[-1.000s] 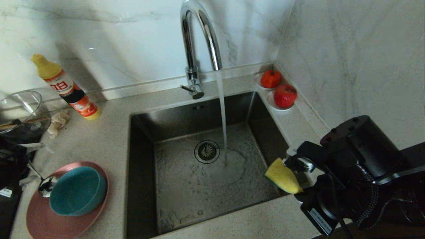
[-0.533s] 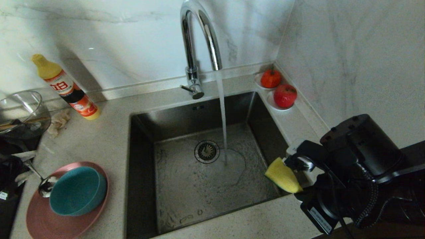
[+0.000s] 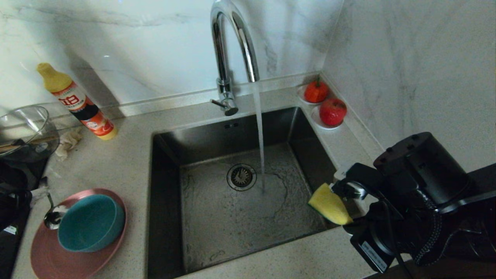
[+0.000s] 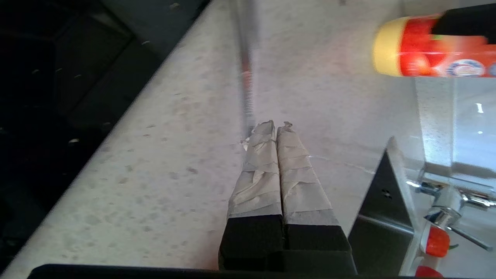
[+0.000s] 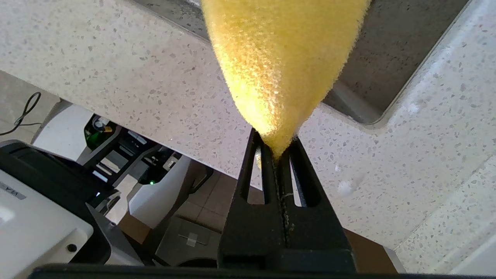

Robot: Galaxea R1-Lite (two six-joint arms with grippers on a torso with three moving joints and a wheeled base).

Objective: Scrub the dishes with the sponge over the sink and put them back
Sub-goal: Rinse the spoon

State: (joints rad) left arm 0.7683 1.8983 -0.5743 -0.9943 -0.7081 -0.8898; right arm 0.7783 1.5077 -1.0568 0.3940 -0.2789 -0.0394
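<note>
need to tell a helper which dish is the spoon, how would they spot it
Start at the sink and look left along the counter to the pink plate. The spoon rests on the plate's far-left rim beside the blue bowl; it alone is thin, shiny metal.

Pink plate (image 3: 50, 259) sits on the counter left of the steel sink (image 3: 240, 217), teal bowl (image 3: 91, 223) on it, spoon (image 3: 52, 219) propped at its rim. Tap's running. Yellow sponge (image 3: 329, 205) hangs squashed over the sink's right edge.
</note>
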